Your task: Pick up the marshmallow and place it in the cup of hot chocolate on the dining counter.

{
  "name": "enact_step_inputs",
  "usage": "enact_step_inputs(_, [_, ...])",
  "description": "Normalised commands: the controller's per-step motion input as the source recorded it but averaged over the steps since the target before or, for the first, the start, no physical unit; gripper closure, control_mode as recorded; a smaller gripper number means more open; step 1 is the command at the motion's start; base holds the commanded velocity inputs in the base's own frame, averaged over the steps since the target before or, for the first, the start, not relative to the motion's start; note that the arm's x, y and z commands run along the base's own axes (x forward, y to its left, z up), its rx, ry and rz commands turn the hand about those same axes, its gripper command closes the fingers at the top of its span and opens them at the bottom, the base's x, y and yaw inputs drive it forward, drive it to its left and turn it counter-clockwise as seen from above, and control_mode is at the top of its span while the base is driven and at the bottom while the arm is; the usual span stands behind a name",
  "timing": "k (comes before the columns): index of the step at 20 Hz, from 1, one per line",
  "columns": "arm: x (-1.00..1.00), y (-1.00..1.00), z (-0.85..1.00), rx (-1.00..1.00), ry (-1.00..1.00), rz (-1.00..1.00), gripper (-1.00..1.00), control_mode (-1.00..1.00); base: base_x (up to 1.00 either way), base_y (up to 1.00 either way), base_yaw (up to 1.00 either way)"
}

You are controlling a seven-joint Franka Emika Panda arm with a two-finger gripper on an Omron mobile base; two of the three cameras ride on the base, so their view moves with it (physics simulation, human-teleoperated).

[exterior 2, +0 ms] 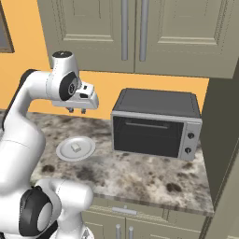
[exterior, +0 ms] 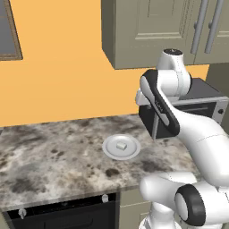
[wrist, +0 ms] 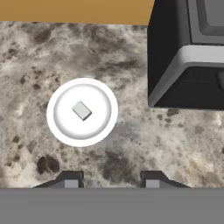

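Gripper (wrist: pixel 109 178) above small cuboid marshmallow (wrist: pixel 82 110)

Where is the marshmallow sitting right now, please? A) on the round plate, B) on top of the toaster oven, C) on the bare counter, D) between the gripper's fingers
A: the marshmallow lies in the middle of the round plate, with the gripper above it.

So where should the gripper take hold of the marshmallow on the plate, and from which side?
Probably from straight above, closing on two opposite flat sides of the marshmallow. It is a small block lying flat at the middle of the plate, whose raised rim would likely block a low sideways approach. In the hand view it sits turned relative to the gripper, so the wrist should rotate to square the fingers with its faces.
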Motion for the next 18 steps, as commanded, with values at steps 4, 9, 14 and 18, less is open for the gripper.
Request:
enact_step_inputs(4, [-0.46,0.06,0.0,0.0,0.0,0.06,-1.0,-1.0,0.0,0.0,0.0])
enact_step_inputs(9, [-0.7,0.07,-0.11,0.0,-0.05,0.13,-1.0,-1.0,0.0,0.0,0.0])
enact_step_inputs(14, [-0.29,0.17,-0.45,0.04,-0.45,0.22,-1.0,-1.0,0.0,0.0,0.0])
enact_step_inputs(18, [-0.07,0.31,-0.47,0.0,-0.49,0.31,-1.0,-1.0,0.0,0.0,0.0])
